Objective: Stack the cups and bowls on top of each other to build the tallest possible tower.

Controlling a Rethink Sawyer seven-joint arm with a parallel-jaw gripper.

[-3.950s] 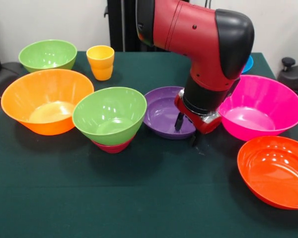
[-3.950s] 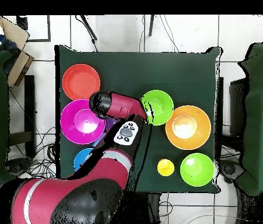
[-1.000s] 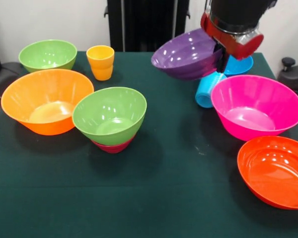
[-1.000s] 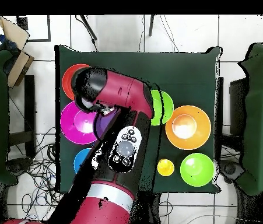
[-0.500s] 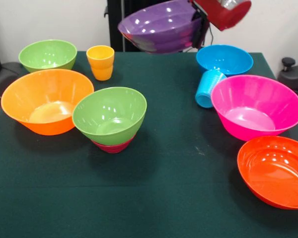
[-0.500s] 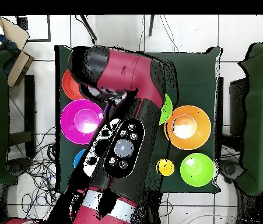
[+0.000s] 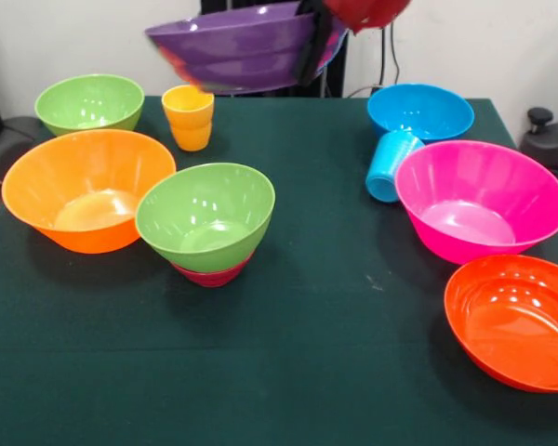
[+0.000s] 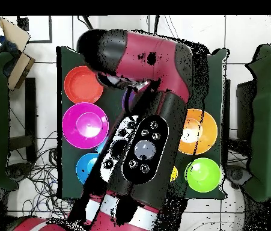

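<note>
The glossy purple plastic bowl, wide and shallow with faint stepped rings on its smooth wall, hangs in the air well above the dark green cloth-covered table, tilted a little. The gripper pinches its rim on the right, one dark finger lying across the bowl's outer wall; the red wrist shows only at the top edge.

Taking the purple bowl as the landmark: just below and behind its left part stands the yellow-orange stepped plastic cup, upright on the cloth. Lower down, toward the camera, a deep glossy green bowl sits nested in a small crimson bowl, whose rounded base alone peeks out beneath it. Left of that pair, touching or nearly so, is the large orange bowl, smooth and flared; behind it sits a second green bowl.

Right of the purple bowl, a shallow blue bowl rests at the far edge, and the plain light blue cup lies on its side between it and the large pink bowl. Nearest the camera on that side is the shiny red-orange bowl.

From overhead, the red and black arm covers the table's middle.
</note>
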